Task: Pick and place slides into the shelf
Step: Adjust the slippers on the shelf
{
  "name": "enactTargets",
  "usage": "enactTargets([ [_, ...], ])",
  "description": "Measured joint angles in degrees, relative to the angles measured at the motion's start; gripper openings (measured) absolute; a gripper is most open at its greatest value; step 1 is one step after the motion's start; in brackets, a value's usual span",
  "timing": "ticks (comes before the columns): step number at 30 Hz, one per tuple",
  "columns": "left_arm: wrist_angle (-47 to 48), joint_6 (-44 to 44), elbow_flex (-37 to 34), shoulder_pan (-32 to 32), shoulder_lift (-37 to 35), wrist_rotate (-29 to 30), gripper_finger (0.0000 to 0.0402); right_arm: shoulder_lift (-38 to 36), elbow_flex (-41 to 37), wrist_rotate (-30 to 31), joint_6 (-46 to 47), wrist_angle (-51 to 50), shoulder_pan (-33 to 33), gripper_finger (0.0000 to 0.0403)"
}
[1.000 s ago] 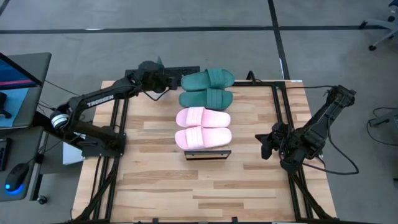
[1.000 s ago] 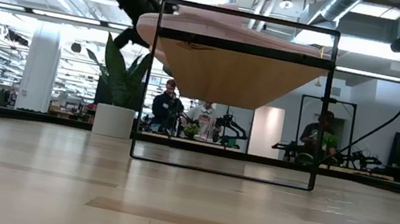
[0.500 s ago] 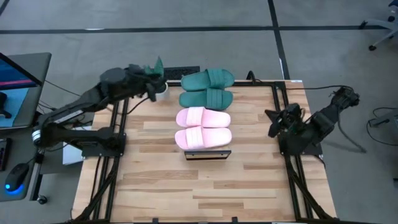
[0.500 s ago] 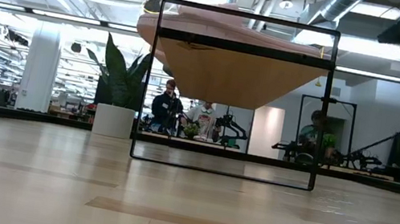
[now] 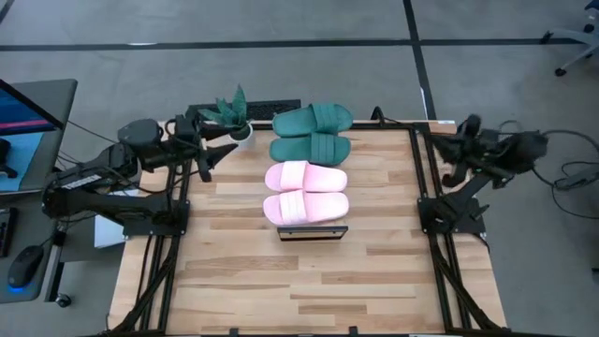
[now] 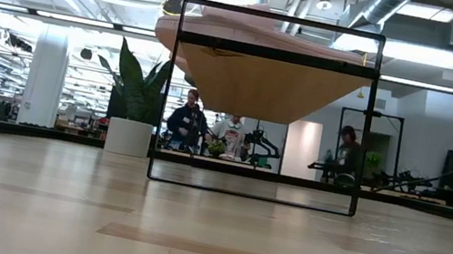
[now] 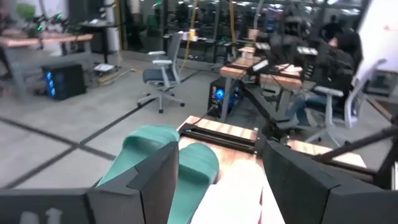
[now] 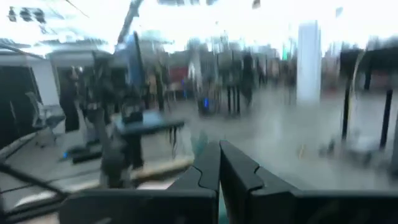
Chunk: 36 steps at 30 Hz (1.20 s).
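Observation:
Two dark green slides [image 5: 312, 120] [image 5: 311, 148] and two pale pink slides [image 5: 306, 176] [image 5: 306, 206] lie side by side in a row on the top of the narrow shelf [image 5: 313, 232]. In the low view a pink slide [image 6: 267, 25] rests sole down on the shelf's plank [image 6: 267, 53]. My left gripper [image 5: 208, 150] stands open at the table's far left, raised, pointing level toward the slides; the green slides [image 7: 155, 149] show past its fingers. My right gripper [image 5: 456, 150] is shut and raised at the table's far right.
A small potted plant [image 5: 229, 114] stands at the far edge beside my left gripper. Bare wooden table top [image 5: 309, 281] lies in front of the shelf. A monitor [image 5: 23, 108] is off the table's left side. People show in the room beyond [image 6: 190, 121].
My left gripper has drawn back from beside the green slides toward the table's left edge, rising and rolling. My right gripper has risen and swung toward the far right corner, turning to point level. The slides have kept still.

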<state>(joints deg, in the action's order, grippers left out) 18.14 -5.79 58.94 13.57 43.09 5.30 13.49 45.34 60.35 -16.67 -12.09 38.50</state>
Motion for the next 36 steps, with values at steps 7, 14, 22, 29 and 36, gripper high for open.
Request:
enactTargets([
  [7, -1.22, 4.8, -0.52, -0.77, 0.01, -0.01, 0.022, -0.13, 0.04, -3.0, -23.18, 17.97, 1.38, 0.0],
  [14, -13.13, 6.15, -9.85, 0.32, -3.75, -6.13, 0.022, 4.6, 0.07, -5.19, -24.08, 18.42, 5.29, 0.0],
  [22, -20.97, 1.65, -18.72, 2.73, -8.11, -7.33, 0.022, 9.55, 0.9, -15.05, -16.56, 13.86, 4.97, 0.0],
  [29, -21.97, -1.9, -20.96, 2.69, -9.5, -8.39, 0.022, 17.46, 5.29, -15.82, 0.41, -4.37, -3.91, 0.0],
  [36, -21.92, -3.98, -20.96, 2.48, -9.44, -11.91, 0.022, 29.52, 8.01, -29.58, 9.99, -11.41, -30.08, 0.0],
])
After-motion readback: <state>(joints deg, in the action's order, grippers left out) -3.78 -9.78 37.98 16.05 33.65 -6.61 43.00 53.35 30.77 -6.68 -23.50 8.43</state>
